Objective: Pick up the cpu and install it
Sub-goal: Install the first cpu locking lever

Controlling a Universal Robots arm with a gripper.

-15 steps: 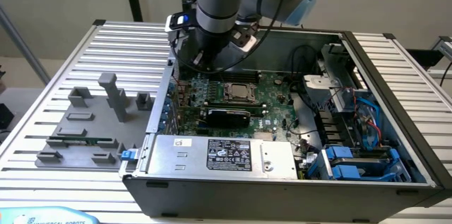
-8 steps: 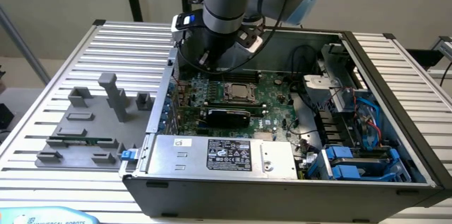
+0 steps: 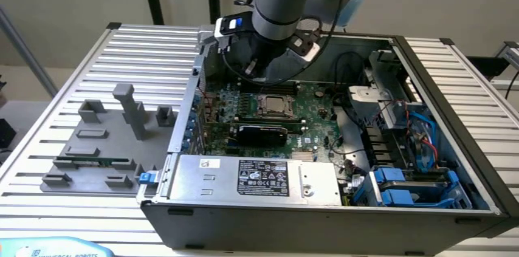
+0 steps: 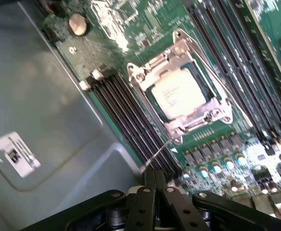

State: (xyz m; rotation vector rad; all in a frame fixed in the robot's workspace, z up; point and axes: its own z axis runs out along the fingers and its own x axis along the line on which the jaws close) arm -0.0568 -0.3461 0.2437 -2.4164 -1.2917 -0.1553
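Observation:
The cpu (image 4: 179, 94) lies flat in its socket on the green motherboard (image 4: 227, 139), silver top up, framed by the metal socket bracket (image 4: 176, 48). In the exterior view the cpu (image 3: 274, 104) sits mid-board inside the open computer case (image 3: 324, 205). My gripper (image 4: 154, 179) hovers above the board, to one side of the socket, its two black fingers pressed together with nothing between them. From the exterior view, the gripper (image 3: 257, 76) hangs just behind the socket, near the case's back wall.
Black memory slots (image 4: 130, 115) run beside the socket. A power supply (image 3: 259, 178) fills the case front and blue drive bays (image 3: 405, 187) the exterior view's right. Left of the case, a grey fixture plate (image 3: 97, 147) holds blocks and a green memory stick (image 3: 91, 162).

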